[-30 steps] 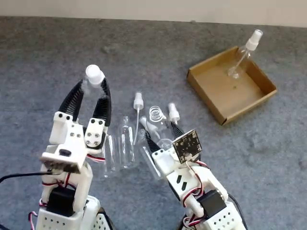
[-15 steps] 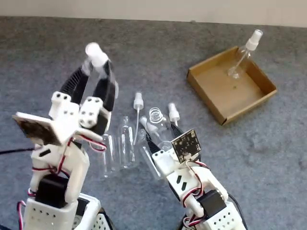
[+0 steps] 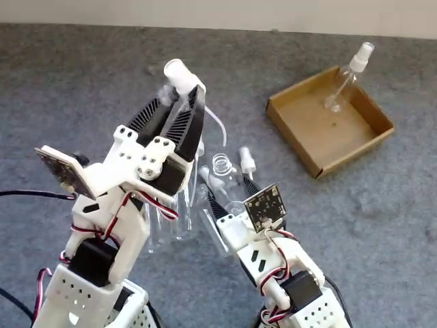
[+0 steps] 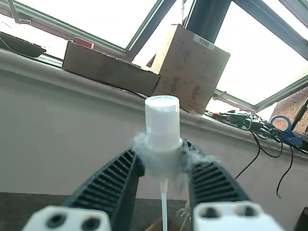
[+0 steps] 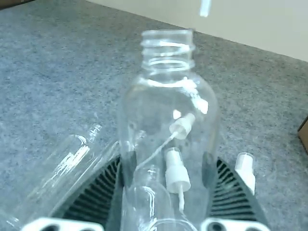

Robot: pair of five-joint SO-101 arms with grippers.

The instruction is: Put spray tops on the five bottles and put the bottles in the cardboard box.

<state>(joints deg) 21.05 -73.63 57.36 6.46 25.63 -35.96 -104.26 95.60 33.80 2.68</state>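
My left gripper [image 3: 179, 109] is raised off the table and shut on a white spray top [image 3: 179, 74], whose thin tube [image 3: 216, 125] hangs down to the right. In the left wrist view the spray top [image 4: 162, 126] stands upright between the black fingers [image 4: 114, 186]. My right gripper [image 3: 229, 195] is shut on a clear open-necked bottle [image 3: 222, 165], held upright in the right wrist view [image 5: 168, 110], where the tube tip [image 5: 204, 7] hangs above its neck. The cardboard box [image 3: 290, 130] at the right back holds one bottle with a spray top [image 3: 347, 76].
Loose spray tops lie on the grey mat by the right gripper [image 3: 246, 161] [image 5: 245, 171]. Clear bottles lie on their sides between the two arms [image 3: 179, 213] [image 5: 72, 156]. Open mat stretches between the arms and the box.
The left arm has lifted the spray top and swung it right, from over the left mat to above the bottle in the right gripper. The right arm has not moved.
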